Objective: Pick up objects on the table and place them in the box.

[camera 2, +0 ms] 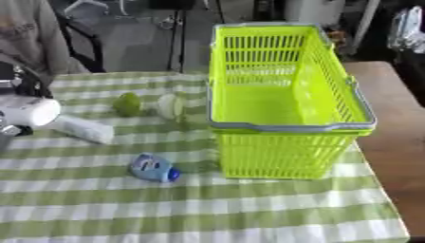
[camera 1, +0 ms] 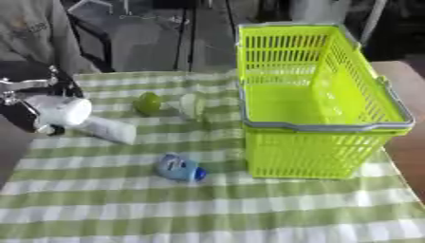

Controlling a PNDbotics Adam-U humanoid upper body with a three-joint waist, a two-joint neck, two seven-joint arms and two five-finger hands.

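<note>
Holding pos at the far left of the basket (camera 1: 324, 126), the left hand (camera 1: 37, 102) sits over a white cylinder (camera 1: 60, 110); can't tell whether its fingers are closed on it or just near it. Right hand only partly in view. Basket looks empty inside. Just left of the basket, near its back half: pale cup-like item (camera 1: 192, 105), then a green round fruit (camera 1: 148, 103) beside it. White tube (camera 1: 108, 129) lies further left, touching or right under the cylinder. Blue bottle (camera 1: 179, 168) lies left of the basket's front corner, on the checked cloth (camera 1: 207, 213). Risk, imo: if grip on the cylinder is partial it may slip w/ the lift, roll off the cloth edge, or knock the tube.
</note>
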